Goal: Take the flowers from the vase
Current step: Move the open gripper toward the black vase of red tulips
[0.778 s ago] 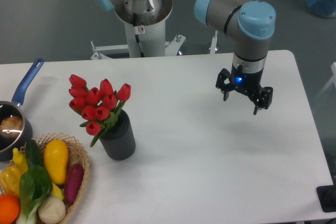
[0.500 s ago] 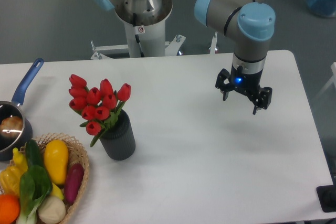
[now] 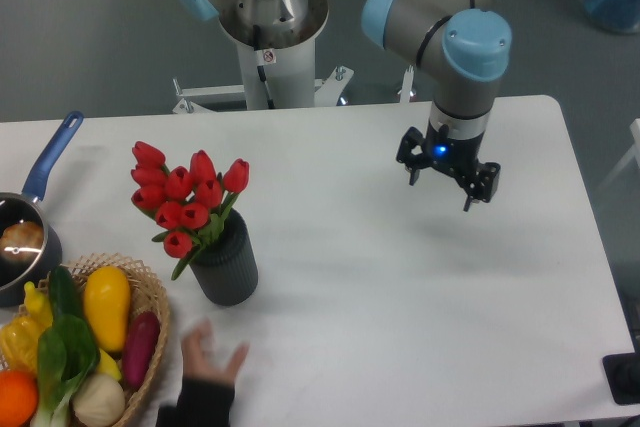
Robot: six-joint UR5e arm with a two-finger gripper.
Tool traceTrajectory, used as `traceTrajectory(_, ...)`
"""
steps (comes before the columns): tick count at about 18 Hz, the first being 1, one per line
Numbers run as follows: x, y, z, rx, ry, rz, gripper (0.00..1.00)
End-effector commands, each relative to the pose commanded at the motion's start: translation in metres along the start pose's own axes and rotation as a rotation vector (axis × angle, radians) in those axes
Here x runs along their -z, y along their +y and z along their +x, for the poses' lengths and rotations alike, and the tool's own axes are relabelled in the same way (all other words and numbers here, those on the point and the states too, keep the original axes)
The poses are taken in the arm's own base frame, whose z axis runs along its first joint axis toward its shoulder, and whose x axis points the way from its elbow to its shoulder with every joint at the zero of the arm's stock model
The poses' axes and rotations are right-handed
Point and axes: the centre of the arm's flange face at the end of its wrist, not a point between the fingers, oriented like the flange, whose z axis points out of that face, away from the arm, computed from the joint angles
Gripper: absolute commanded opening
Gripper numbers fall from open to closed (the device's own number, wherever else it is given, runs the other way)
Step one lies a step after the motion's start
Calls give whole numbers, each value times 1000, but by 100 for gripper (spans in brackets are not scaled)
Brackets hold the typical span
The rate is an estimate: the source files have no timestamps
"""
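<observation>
We hover gripper, jaws apart, empty, well right of red tulips in ribbed grey vase. Approach step; next we travel left, descend over buds.

No writing can be read anywhere. A small white sticker with a red mark sits on the robot's white pedestal, at about 12 o'clock from the flowers, but its marking is too small to make out.
</observation>
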Motion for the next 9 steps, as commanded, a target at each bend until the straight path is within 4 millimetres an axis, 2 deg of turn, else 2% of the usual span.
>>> traceTrajectory(2, -4, -15, 17, -33, 12, -2, 100)
traceTrajectory(5, -14, -15, 26, -38, 38, -7, 100)
traceTrajectory(8, -10, -14, 26, -33, 32, -1, 100)
traceTrajectory(9, -2, -16, 30, -37, 23, 13, 100)
